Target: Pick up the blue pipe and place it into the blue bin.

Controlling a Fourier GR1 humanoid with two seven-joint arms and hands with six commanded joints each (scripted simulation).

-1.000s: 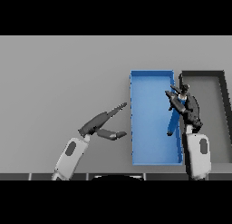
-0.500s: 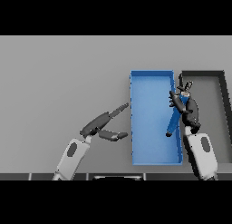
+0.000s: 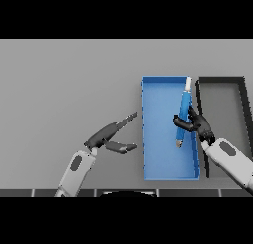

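Observation:
The blue pipe (image 3: 184, 111), long and thin with a pale tip at its far end, runs lengthwise along the right side of the blue bin (image 3: 159, 159). My right hand (image 3: 196, 123) has its fingers curled round the pipe's middle, at the bin's right wall. I cannot tell whether the pipe touches the bin's floor. My left hand (image 3: 106, 135) hovers over the table just left of the bin, fingers straight and thumb spread, holding nothing.
A black bin (image 3: 244, 97) stands directly right of the blue bin, their walls almost touching. The grey table stretches far to the left and back.
My right hand has turned the pipe from a short, steep pose to lying lengthwise over the bin's right side. The left hand has barely shifted.

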